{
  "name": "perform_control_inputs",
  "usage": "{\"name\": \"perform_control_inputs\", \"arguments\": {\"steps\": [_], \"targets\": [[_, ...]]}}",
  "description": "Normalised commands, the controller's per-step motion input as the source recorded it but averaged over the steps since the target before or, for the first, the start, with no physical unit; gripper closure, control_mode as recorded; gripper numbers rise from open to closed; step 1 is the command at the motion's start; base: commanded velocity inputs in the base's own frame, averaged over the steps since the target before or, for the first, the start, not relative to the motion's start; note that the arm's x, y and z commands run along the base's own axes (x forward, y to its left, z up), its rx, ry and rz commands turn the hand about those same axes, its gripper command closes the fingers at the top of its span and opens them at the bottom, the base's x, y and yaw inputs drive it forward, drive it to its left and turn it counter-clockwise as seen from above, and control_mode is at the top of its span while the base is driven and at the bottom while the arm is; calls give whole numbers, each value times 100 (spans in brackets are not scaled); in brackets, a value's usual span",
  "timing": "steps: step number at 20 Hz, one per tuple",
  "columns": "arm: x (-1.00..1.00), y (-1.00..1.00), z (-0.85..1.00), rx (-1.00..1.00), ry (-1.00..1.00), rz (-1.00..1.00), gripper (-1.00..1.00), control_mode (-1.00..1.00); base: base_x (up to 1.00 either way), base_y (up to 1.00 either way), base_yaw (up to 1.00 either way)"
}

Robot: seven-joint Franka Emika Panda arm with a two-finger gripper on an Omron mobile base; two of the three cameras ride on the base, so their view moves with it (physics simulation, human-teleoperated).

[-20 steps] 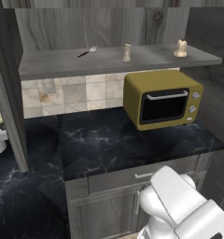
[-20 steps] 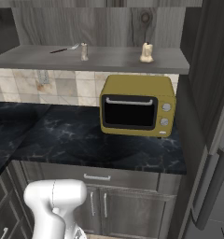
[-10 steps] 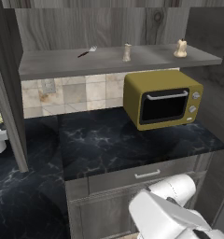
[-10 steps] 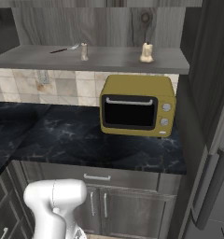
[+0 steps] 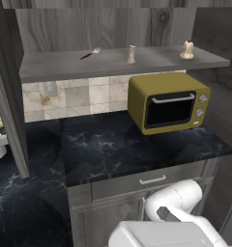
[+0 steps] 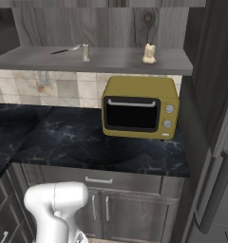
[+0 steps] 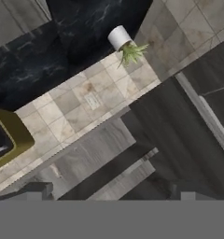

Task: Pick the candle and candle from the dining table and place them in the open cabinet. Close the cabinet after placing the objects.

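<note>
Cabinet point(image 5: 118, 65), open, its shelf spanning the 12 o'clock zone above a black counter point(image 5: 127, 149). Yellow microwave point(image 5: 168, 102) at 2 o'clock. Candle point(image 5: 187, 50) on the shelf's right end; a second, paler piece point(image 5: 131, 54), possibly another candle, mid-shelf. Gripper point(image 7: 109, 196) released, its fingers spread with nothing between them.

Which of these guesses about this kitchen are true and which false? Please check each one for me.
1. A yellow microwave stands on the black marbled counter. True.
2. The cream candle lies on the counter beside the microwave. False: it stands on the grey shelf above the microwave.
3. A fork lies on that same shelf. True.
4. The microwave door hangs open. False: it is shut.
5. The hand view shows a potted plant in a white pot. True.
</note>
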Motion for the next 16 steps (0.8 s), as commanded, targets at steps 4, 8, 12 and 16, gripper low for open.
{"name": "perform_control_inputs", "arguments": {"steps": [4,8,12,16], "targets": [[38,8,-10,-9,-23,7,-100,-100,0,0,0],[50,4,-19,-9,-20,6,-100,-100,0,0,0],[44,3,-36,-9,-11,4,-100,-100,0,0,0],[31,8,-50,-9,-4,2,-100,-100,0,0,0]]}}
